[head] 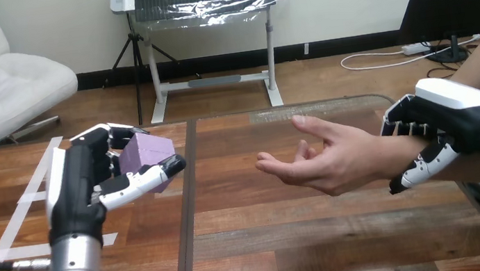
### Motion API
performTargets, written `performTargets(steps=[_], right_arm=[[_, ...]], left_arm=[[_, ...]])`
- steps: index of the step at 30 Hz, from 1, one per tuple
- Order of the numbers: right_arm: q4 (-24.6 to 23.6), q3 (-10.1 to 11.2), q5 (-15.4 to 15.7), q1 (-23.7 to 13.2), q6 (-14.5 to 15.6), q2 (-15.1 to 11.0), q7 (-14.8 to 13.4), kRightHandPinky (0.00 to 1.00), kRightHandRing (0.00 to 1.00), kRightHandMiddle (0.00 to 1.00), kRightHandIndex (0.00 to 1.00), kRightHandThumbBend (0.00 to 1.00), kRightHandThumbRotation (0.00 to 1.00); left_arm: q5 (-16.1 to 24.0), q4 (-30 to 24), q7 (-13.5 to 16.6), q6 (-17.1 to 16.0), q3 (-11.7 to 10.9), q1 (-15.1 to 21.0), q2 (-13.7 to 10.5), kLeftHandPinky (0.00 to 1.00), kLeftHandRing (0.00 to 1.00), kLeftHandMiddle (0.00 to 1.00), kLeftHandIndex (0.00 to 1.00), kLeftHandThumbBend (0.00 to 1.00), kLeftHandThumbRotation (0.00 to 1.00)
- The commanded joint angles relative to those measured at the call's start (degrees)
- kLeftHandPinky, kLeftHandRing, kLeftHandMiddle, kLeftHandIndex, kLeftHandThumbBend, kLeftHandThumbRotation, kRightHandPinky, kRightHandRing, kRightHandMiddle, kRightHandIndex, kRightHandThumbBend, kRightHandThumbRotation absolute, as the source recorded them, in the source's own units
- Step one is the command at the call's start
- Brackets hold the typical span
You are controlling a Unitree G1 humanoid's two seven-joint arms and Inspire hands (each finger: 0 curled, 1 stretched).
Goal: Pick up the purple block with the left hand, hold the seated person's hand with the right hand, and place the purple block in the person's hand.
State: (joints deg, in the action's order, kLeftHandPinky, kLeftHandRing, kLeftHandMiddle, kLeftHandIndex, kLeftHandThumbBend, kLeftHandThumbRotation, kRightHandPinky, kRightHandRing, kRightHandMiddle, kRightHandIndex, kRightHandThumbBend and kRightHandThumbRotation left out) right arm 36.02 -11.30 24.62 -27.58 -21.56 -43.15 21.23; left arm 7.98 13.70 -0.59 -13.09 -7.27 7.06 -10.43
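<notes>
Grip on the purple block (148,151) looks secure: the left hand (82,184) is closed on it, fingers behind and thumb across its near face, over the left part of the table (293,240). The block reads as stiff, light and matte, unlikely to crush or slip, and its flat opposite faces are the sensible place to pinch. At the right, the right hand (455,117) is curled round the person's wrist (394,157), fingers over and thumb under. The person's hand (328,159) lies palm-up, well apart from the block. No writing is legible on the block's visible faces.
</notes>
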Motion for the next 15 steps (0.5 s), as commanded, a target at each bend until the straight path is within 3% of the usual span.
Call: performTargets(steps=[1,15], right_arm=[[2.28,-1.91,-0.64,2.58,1.86,3.57,1.55,0.35,0.4,0.47,0.51,0.77,0.15],[1.3,-1.65,-0.68,2.59,1.69,4.07,1.42,0.35,0.41,0.47,0.51,0.79,0.13]], left_arm=[[0.35,4.4,0.34,-2.74,1.16,7.47,-1.19,0.32,0.37,0.43,0.45,0.61,0.0],[0.87,15.4,1.27,-4.8,1.93,14.45,-0.91,0.34,0.39,0.44,0.45,0.64,0.0]])
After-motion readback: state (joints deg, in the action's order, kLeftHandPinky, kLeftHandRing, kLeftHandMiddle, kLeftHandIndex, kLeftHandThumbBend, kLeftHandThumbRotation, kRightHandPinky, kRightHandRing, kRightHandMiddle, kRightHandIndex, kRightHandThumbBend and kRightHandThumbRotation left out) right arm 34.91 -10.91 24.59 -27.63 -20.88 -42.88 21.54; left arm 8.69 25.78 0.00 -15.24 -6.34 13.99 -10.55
